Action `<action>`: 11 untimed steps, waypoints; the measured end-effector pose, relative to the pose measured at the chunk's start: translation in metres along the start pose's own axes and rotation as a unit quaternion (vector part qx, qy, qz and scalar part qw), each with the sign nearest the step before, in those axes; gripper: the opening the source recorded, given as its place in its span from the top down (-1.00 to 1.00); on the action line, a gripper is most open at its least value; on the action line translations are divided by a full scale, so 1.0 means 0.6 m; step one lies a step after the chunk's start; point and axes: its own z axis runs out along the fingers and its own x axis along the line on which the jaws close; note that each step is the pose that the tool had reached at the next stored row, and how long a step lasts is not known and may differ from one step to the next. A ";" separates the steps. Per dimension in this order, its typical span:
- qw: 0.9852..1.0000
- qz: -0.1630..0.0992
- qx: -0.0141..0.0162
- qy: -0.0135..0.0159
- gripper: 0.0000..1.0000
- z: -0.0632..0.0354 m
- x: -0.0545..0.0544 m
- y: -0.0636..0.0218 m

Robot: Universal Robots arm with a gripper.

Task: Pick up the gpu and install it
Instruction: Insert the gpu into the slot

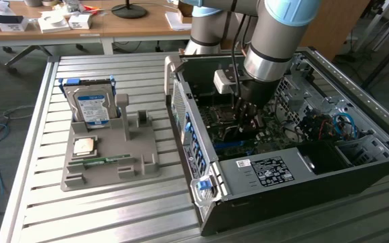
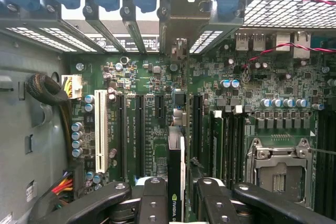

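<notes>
The gpu [image 2: 176,156] stands edge-on in the wrist view, a thin dark card with a logo on its near edge. My gripper [image 2: 176,200] is shut on it, one black finger [image 2: 151,203] on each side. The card sits down on the green motherboard [image 2: 152,145] between the long black slots, and its silvery bracket [image 2: 181,22] lines up with the rear slot openings. In the exterior view my gripper [image 1: 246,119] reaches down inside the open computer case [image 1: 262,174], over the board's middle. I cannot tell whether the card is fully seated.
On the exterior view's left a grey fixture [image 1: 113,164] holds a hard drive [image 1: 93,106], a processor chip [image 1: 85,147] and a memory stick [image 1: 103,161]. Inside the case are the processor socket [image 2: 275,169], a white slot [image 2: 100,129] and a sleeved cable bundle [image 2: 50,93].
</notes>
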 end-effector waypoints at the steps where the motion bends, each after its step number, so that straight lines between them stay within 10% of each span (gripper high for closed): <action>1: 1.000 0.000 0.000 0.000 0.47 0.001 0.000 0.000; 11: 1.000 0.000 0.000 0.000 0.47 0.005 0.000 0.002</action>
